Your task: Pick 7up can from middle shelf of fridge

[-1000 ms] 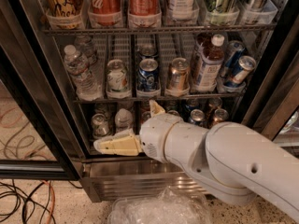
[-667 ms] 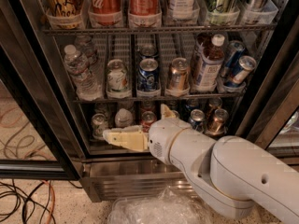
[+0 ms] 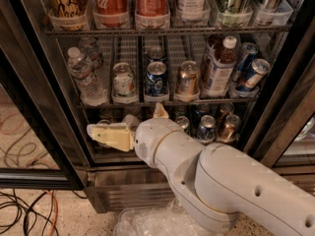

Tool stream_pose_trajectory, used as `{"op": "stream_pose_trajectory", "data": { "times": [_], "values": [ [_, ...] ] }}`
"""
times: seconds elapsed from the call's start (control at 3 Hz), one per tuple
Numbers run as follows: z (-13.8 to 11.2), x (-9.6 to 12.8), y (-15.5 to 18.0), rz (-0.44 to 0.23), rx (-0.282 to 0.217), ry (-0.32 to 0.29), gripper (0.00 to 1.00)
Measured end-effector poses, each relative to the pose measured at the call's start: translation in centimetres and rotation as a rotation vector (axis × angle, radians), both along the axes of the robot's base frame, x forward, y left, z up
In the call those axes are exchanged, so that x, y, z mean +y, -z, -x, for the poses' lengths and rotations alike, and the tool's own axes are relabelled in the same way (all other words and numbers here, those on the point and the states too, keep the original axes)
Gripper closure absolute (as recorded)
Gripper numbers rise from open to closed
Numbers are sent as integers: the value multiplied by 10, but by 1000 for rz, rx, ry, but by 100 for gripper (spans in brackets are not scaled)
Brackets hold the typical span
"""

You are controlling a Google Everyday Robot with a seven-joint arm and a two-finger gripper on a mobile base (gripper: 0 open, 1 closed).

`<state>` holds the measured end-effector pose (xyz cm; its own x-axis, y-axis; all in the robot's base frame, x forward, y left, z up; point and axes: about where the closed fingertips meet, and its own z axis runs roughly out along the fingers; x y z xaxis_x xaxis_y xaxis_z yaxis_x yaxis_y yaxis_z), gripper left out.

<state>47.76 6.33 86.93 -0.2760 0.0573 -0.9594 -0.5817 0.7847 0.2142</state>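
Observation:
The 7up can, whitish with a green logo, stands upright on the middle shelf of the fridge, second lane from the left. My gripper is below and in front of it, at the level of the bottom rack, not touching it. One cream finger points left and the other points up at the shelf's front edge. The jaws stand apart and hold nothing. My white arm hides part of the bottom rack.
A water bottle stands left of the 7up can and a blue can right of it. Further right are a bronze can, a white-labelled bottle and tilted blue cans. Cables lie on the floor, crumpled clear plastic below.
My gripper has risen a little toward the front edge of the middle shelf. The cans and bottles have not moved.

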Motion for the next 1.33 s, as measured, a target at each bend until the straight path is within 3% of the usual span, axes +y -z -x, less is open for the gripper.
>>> {"op": "stream_pose_trajectory", "data": {
  "times": [1.0,1.33],
  "values": [
    [-26,20,-12,-40,-62,119,0],
    [-43,52,-4,-6,-86,140,0]
  ]
}}
